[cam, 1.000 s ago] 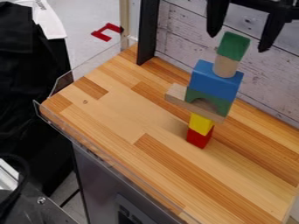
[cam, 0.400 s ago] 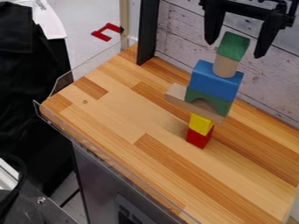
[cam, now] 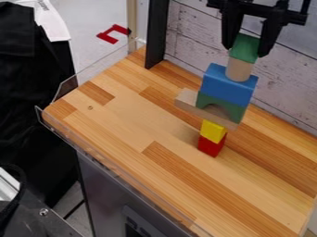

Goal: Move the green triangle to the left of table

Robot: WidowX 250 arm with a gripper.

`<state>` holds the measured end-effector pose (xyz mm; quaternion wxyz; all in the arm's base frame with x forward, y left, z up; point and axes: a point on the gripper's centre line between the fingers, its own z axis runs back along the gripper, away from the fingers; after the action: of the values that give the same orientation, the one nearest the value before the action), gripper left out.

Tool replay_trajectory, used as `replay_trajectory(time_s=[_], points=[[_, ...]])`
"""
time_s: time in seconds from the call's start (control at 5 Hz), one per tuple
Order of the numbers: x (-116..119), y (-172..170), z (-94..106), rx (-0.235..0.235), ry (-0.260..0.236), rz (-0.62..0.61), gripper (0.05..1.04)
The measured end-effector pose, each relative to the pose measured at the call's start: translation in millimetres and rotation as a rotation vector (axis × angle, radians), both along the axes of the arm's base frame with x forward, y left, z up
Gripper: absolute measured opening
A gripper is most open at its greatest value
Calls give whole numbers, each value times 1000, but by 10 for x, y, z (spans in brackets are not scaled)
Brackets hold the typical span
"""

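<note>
At the left of the frame, a clear guard [cam: 57, 133] edges the wooden table [cam: 117, 111]; the set-down there should be low and gentle, clear of that rim. The black post [cam: 156, 34], upper middle, rises behind the work, so the carry is best routed in front of it. Right of centre stands the thin tower, and it is the real hazard: the plank [cam: 186, 98] juts out to the left, above the red block [cam: 210, 146] and yellow block [cam: 213, 131], with the green arch [cam: 233, 109], blue block [cam: 230, 86] and wooden cylinder [cam: 238, 69] over it. Any sideways nudge could topple the lot. On the cylinder, upper right, sits the green triangle [cam: 244, 45], between the spread fingers of the gripper [cam: 246, 51]; whether either touches it, I can't tell. Squeeze evenly, then lift straight up before going left. The whitewashed wall [cam: 288, 76] lies behind, farther right, so avoid swinging back.
</note>
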<state>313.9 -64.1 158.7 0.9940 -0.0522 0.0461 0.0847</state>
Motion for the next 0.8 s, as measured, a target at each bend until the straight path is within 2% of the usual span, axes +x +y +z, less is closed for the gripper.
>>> replay_trajectory(time_s=[0.4,0.6,0.8], points=[[-12,63,41,16,8,26,537],[71,209,361,26,-69,62,537],[90,495,484,43,-79,131,537]])
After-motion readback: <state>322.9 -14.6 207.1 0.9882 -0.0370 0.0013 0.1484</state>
